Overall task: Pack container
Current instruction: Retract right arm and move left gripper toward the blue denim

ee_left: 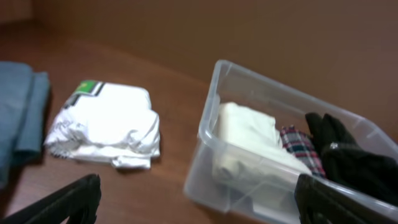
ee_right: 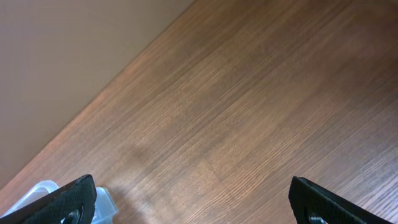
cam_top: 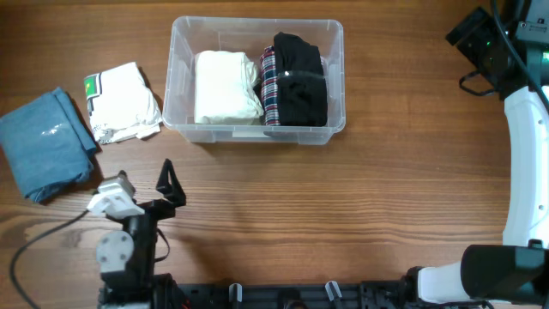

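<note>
The clear plastic container [cam_top: 184, 122] stands at the table's back middle. It holds a folded cream garment [cam_top: 226, 87], a plaid garment [cam_top: 268, 84] and a black garment [cam_top: 300, 79]. It also shows in the left wrist view [ee_left: 205, 162]. A folded white garment with a green tag [cam_top: 124, 103] lies left of it on the table, also in the left wrist view [ee_left: 109, 124]. A folded blue garment [cam_top: 45, 142] lies at the far left. My left gripper [cam_top: 144, 184] is open and empty, in front of the white garment. My right gripper [ee_right: 193, 202] is open and empty over bare table.
The right arm [cam_top: 523, 172] runs along the table's right edge, with its wrist at the back right corner. A corner of the container [ee_right: 43, 193] shows at the lower left of the right wrist view. The table is brown wood.
</note>
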You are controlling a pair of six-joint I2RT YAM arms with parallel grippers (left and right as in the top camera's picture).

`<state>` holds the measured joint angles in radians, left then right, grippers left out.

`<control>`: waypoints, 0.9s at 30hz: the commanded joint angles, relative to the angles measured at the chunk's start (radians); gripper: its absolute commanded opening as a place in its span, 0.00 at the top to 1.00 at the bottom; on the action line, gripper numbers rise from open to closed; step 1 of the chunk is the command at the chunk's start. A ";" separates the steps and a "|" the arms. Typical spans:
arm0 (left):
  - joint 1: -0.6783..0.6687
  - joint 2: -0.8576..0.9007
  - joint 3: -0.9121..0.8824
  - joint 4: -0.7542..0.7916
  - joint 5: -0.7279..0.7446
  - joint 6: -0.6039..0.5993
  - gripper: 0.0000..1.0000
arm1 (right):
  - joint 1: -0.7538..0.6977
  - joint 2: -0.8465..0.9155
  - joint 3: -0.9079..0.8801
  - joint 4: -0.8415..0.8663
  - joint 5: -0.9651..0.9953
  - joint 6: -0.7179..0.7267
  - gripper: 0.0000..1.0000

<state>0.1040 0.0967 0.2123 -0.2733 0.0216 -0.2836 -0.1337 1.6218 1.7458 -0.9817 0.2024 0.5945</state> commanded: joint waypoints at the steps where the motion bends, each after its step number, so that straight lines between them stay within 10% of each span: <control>1: 0.006 0.215 0.278 -0.109 -0.041 -0.013 0.00 | 0.002 0.013 -0.005 0.001 -0.013 0.014 0.00; 11: 0.006 1.006 1.207 -0.819 0.303 0.306 0.00 | 0.002 0.013 -0.005 0.001 -0.013 0.014 0.00; 27: 0.284 1.379 1.212 -0.658 -0.240 -0.017 0.00 | 0.002 0.013 -0.005 0.001 -0.013 0.014 0.00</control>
<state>0.2844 1.4315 1.4094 -0.9684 -0.1257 -0.2054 -0.1337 1.6234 1.7412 -0.9821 0.1986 0.5991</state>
